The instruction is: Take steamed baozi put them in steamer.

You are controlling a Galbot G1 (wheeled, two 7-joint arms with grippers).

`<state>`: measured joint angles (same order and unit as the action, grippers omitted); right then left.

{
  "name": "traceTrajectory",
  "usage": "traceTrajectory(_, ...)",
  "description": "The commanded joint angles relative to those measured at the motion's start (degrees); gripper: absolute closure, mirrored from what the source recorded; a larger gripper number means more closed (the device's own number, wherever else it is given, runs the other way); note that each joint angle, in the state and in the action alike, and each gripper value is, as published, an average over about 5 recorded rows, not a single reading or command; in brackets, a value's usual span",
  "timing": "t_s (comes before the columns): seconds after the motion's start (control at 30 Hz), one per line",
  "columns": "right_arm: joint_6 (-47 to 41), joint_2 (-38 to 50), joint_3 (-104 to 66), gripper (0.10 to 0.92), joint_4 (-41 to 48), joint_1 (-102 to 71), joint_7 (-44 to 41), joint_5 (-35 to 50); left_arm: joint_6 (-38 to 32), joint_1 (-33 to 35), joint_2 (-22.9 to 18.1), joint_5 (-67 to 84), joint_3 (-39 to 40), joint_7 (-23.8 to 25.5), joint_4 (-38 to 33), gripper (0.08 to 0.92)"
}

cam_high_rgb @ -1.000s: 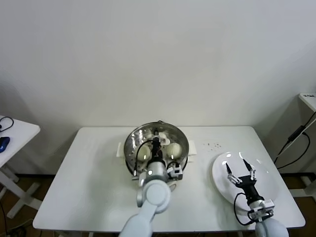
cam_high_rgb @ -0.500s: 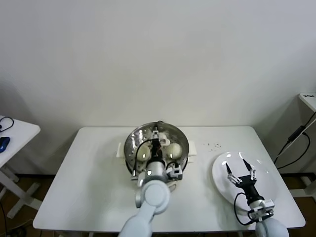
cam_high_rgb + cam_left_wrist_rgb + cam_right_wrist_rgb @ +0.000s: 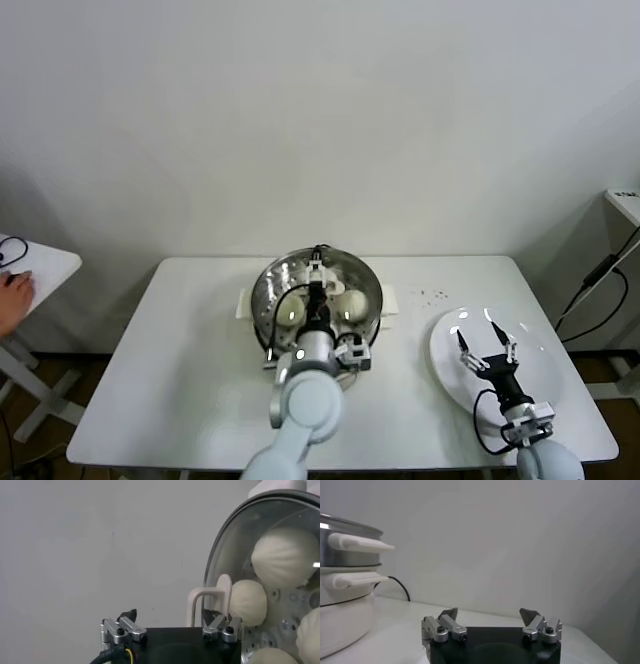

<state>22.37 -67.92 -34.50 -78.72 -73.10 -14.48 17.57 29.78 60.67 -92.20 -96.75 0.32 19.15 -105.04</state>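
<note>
The steamer (image 3: pixel 268 288), a shiny steel pot on a white base, stands at the middle back of the white table. Cream-white baozi (image 3: pixel 351 303) lie on its perforated tray, and the left wrist view shows several of these baozi (image 3: pixel 284 556) inside the steamer's rim (image 3: pixel 216 555). My left gripper (image 3: pixel 320 272) hangs over the pot, open with nothing between its fingers (image 3: pixel 169 616). My right gripper (image 3: pixel 487 342) hovers open and empty over the bare white plate (image 3: pixel 455 375) to the right. In the right wrist view this gripper (image 3: pixel 489 614) has the steamer (image 3: pixel 345 580) off to one side.
A white loop handle (image 3: pixel 199 605) sits on the steamer's glass lid, close to my left fingertips. Dark specks (image 3: pixel 432 293) dot the table right of the pot. A side table with a person's hand (image 3: pixel 12 290) is at far left. Cables (image 3: pixel 600 290) hang at far right.
My left gripper's jaws have gone from shut to wide open over the steamer. A person's hand has come into view at the far left. The right arm has stayed still.
</note>
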Motion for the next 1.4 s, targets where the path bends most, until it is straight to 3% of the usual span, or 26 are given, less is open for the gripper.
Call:
traceTrajectory(0.03, 0.0, 0.1, 0.1, 0.203, 0.5, 0.2, 0.0, 0.0, -0.6, 0.9, 1.3, 0.4, -0.1, 0.3, -3.3, 0.177)
traceTrajectory(0.73, -0.4, 0.7, 1.0, 0.203, 1.6, 1.6, 0.0, -0.1, -2.8, 5.6, 3.7, 1.9, -1.7, 1.1, -7.7, 0.177)
traceTrajectory(0.97, -1.4, 1.1, 1.1, 0.203, 0.9, 1.5, -0.1, 0.2, -3.3, 8.4, 5.4, 4.5, -3.1, 0.4, -12.2, 0.177)
traceTrajectory(1.2, -3.0, 1.3, 0.5, 0.203, -1.3, 1.3, -1.8, 0.9, -3.8, 14.1, 10.2, 17.1, -7.2, -3.9, -19.6, 0.177)
traceTrajectory(1.4, -4.0, 2.1, 0.3, 0.203, -3.3, 0.4, -2.7, 1.5, -7.8, 19.3, 13.0, 29.9, -14.4, -12.9, -22.4, 0.177)
